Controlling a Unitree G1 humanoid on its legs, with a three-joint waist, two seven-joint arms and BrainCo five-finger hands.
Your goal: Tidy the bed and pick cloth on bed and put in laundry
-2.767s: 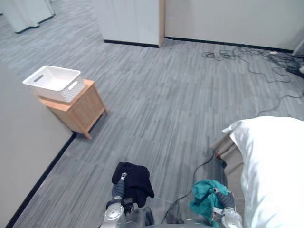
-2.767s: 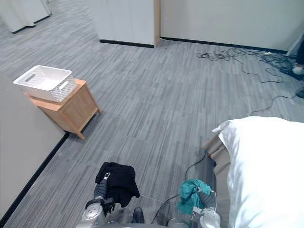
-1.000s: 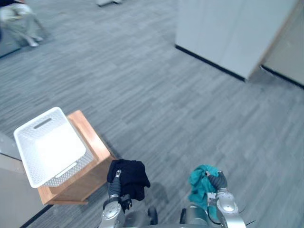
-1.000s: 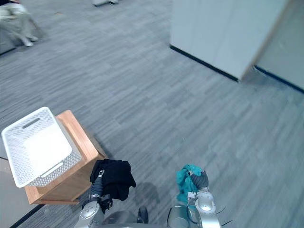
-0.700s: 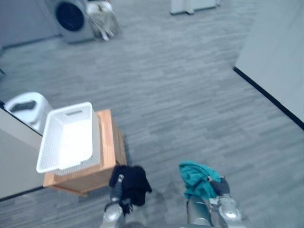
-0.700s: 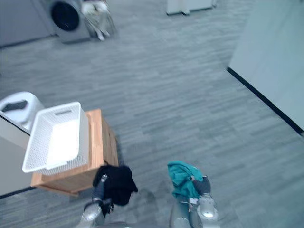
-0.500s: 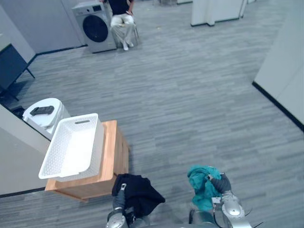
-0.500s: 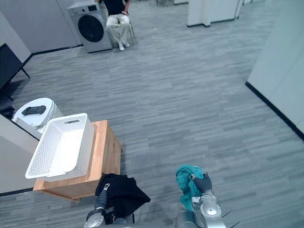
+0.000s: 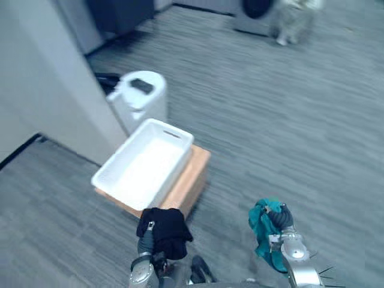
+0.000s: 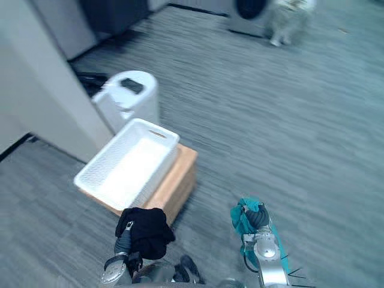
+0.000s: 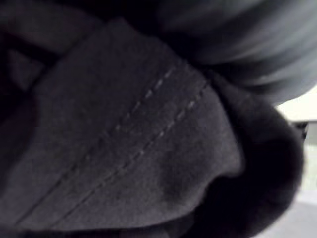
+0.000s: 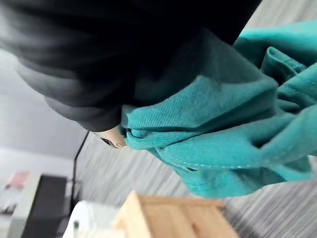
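A black cloth point(image 9: 164, 230) is bunched over my left hand point(image 9: 146, 245), which is shut on it low in the left eye view; its dark stitched fabric point(image 11: 124, 148) lies right against the left wrist camera. My right hand point(image 9: 281, 218) is shut on a teal cloth point(image 9: 263, 231), whose folds point(image 12: 223, 134) hang past the hand. A white laundry basket point(image 9: 173, 173) stands empty on a small wooden side table point(image 9: 194, 169), just ahead of the black cloth and to the left of the teal one.
A round white bin point(image 9: 141, 96) with a dark object on its lid stands behind the basket, beside a grey wall panel point(image 9: 42, 78). A washing machine point(image 9: 258, 9) and a seated person's legs point(image 9: 294, 18) are far ahead on the grey carpet.
The camera has swung round, so the basket and side table now lie straight ahead and closer to my left hand. Both hands still hold their cloths.
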